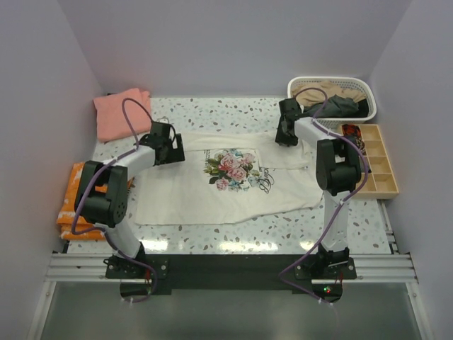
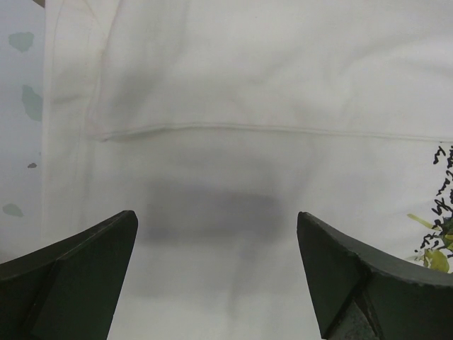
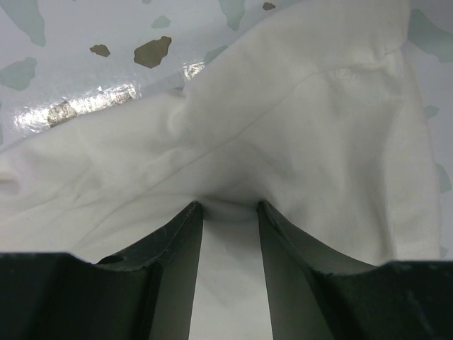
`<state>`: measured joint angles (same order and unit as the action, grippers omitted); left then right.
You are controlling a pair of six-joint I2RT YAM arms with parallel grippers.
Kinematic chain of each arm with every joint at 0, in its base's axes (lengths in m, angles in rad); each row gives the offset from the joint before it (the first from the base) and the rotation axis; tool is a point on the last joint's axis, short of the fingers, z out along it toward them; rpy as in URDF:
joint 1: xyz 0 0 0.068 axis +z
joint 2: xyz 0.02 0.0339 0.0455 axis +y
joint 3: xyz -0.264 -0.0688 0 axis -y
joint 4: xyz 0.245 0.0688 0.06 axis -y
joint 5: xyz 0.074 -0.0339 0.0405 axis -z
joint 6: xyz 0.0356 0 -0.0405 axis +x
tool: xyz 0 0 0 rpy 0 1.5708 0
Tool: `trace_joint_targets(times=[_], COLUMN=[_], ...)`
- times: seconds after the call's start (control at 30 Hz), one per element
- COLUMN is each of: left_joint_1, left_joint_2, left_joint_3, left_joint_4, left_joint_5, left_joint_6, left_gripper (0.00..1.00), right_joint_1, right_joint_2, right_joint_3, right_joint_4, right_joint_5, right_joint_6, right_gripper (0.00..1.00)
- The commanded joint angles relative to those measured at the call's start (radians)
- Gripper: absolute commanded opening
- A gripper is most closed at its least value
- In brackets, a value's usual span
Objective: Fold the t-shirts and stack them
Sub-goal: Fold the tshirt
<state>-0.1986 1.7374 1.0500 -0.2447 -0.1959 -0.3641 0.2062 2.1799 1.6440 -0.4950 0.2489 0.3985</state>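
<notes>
Cream rose-print t-shirt (image 1: 212, 195) lay partly folded at the table's centre. A salmon-pink t-shirt (image 1: 122, 112) sat folded at the far left, and more clothes waited in the basket (image 1: 329, 80). The left gripper (image 2: 216, 234) hovered over the cream shirt with fingers spread, while the right gripper (image 3: 228, 212) pinched a fold at its edge.

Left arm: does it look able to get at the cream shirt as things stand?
Probably yes. The left gripper hangs right over the cream shirt, jaws wide open, with nothing between them and the flat fabric. The right gripper grips its other side, well clear.
</notes>
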Motion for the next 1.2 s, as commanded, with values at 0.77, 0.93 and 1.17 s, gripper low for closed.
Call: trace_joint_targets(times=[0.77, 0.93, 1.17], left_joint_1=[0.084, 0.085, 0.085], left_joint_2=[0.140, 0.116, 0.083], left_joint_3=[-0.048, -0.085, -0.025], left_joint_4=[0.447, 0.467, 0.334], left_joint_5=[0.138, 0.050, -0.120], left_joint_6=[-0.252, -0.269, -0.207], left_gripper=[1.00, 1.00, 1.00], right_joint_1=[-0.022, -0.022, -0.022], right_joint_2=[-0.003, -0.003, 0.000], right_joint_3=[-0.081, -0.084, -0.082], right_joint_4=[-0.027, -0.028, -0.031], right_joint_5=[-0.046, -0.046, -0.046], right_joint_6=[-0.035, -0.038, -0.038], right_gripper=[0.42, 0.42, 0.42])
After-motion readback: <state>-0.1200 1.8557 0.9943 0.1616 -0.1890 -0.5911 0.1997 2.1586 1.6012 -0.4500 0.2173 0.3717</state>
